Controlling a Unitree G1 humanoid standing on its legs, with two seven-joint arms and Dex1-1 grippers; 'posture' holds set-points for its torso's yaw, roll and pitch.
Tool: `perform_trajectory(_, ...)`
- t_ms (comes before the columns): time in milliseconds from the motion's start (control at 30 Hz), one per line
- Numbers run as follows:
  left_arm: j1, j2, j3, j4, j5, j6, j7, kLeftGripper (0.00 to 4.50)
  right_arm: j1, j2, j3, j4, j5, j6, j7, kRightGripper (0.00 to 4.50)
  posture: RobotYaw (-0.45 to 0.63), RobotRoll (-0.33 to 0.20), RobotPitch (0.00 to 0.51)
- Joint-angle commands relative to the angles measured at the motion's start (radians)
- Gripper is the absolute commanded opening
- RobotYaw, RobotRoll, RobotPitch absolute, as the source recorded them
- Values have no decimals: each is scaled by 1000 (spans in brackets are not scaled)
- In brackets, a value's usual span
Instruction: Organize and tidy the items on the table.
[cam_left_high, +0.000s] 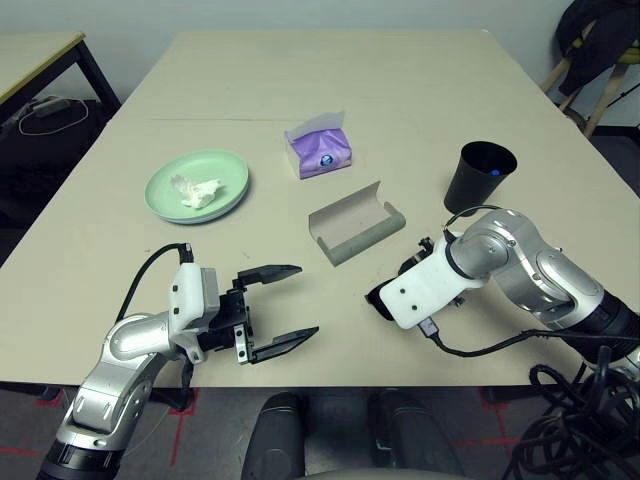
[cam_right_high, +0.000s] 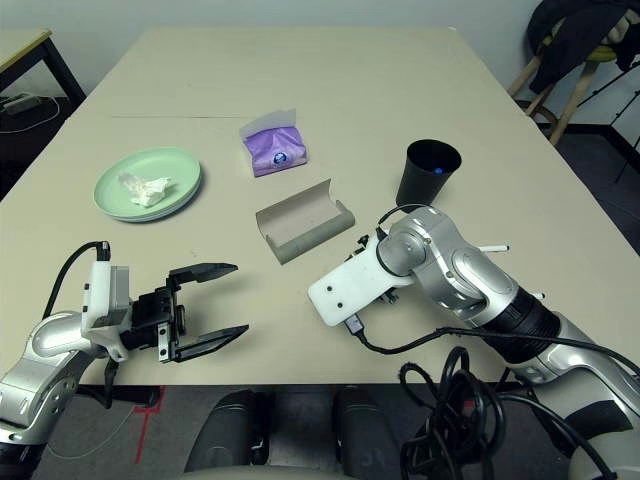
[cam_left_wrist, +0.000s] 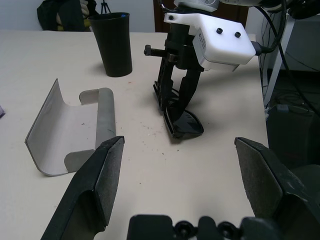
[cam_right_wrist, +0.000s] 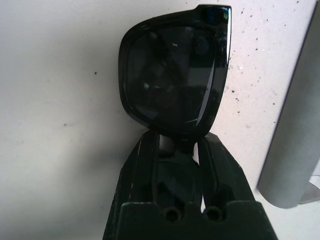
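Black sunglasses (cam_right_wrist: 175, 80) lie between the right hand's closing fingers on the tabletop (cam_left_high: 330, 80), beside the open glasses case (cam_left_high: 355, 230); the left hand (cam_left_high: 275, 315) is spread, empty. Casing is judged still pending, tissue (cam_left_high: 197, 190) unbinned.

Bench layout: things spread across the near half, arms at the front edge.

On the bench (cam_left_high: 330, 70), the plate (cam_left_high: 197, 185) lies at the left with the tissue (cam_left_high: 196, 191) on it. The tissue pack (cam_left_high: 320, 148) stands right of the plate, behind the glasses case (cam_left_high: 355, 230), which lies near the middle. The cup (cam_left_high: 479, 177) stands at the right, behind the right claw (cam_left_wrist: 176, 112). The sunglasses (cam_right_wrist: 175, 75) lie on the bench in front of and right of the case, between the right claw's fingers. The marker pen (cam_right_high: 492, 248) lies right of that arm. The left claw (cam_left_high: 280, 308) sits near the front edge, in front of the plate.
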Motion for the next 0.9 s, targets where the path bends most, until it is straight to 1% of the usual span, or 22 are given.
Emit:
perform_trajectory(33, -7, 7, -8, -1, 6, -1, -10, 4500, 9, 4, 1, 11, -11, 8, -17, 1206, 129, 0, 114)
perform_trajectory(300, -15, 8, -9, -6, 4, 8, -6, 4500, -38, 9, -17, 32, 6, 6, -17, 1200, 127, 0, 112)
perform_trajectory(400, -21, 7, -12, -5, 6, 10, -4, 4500, -75, 9, -31, 43, 21, 8, -15, 963, 127, 0, 112)
perform_trajectory(467, -25, 6, -15, -5, 7, 13, -3, 4500, -101, 7, -42, 46, 35, 7, -9, 636, 124, 0, 111)
perform_trajectory(533, -27, 5, -15, -5, 8, 14, -2, 4500, -116, 5, -48, 46, 45, 7, -4, 410, 124, 0, 111)
perform_trajectory(600, -28, 4, -17, -6, 8, 15, -1, 4500, -135, 6, -57, 48, 56, 5, -1, 14, 124, 0, 111)
perform_trajectory(900, -31, 1, -20, -7, 10, 17, 3, 4500, -199, 17, -60, 82, 83, 4, -12, 14, 128, 0, 110)
